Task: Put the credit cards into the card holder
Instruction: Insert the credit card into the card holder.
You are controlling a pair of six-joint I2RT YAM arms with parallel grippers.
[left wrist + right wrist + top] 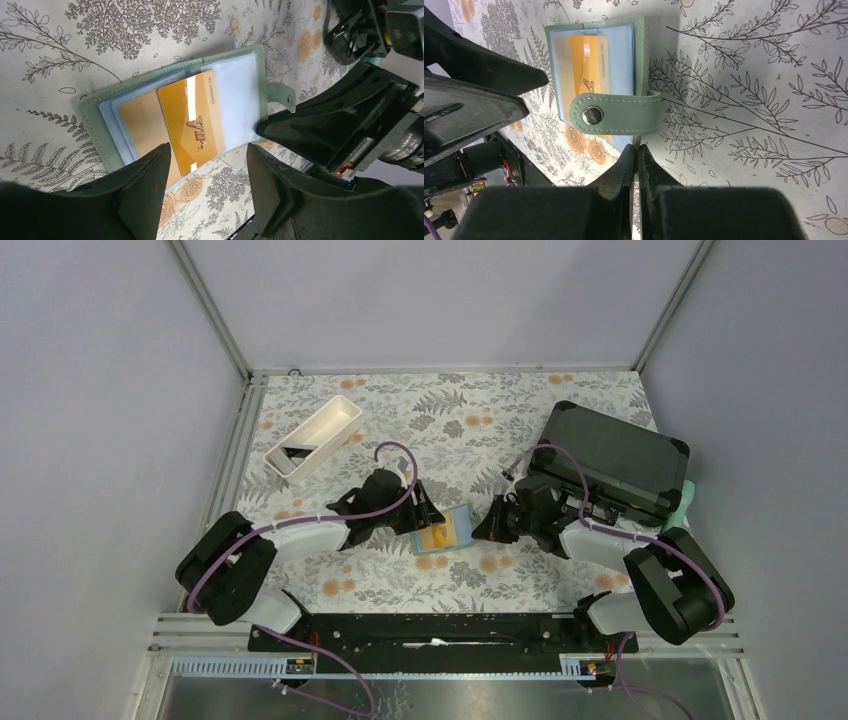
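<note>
Card: thin gold-orange plastic credit card, askew on open sage-green card holder; light, stiff, slippery, so pinch its overhanging short edge.
Left gripper: released, straddling that edge.
Right gripper: clenched at holder's rim.

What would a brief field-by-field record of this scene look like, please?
Card holder: open, flat on floral table, between the grippers
Gold card: lies across its blue pocket, one end overhanging
Left gripper: open, fingers either side of that end
Right gripper: shut at holder's edge, apparently pinching it
Elsewhere: white tray, black case
</note>
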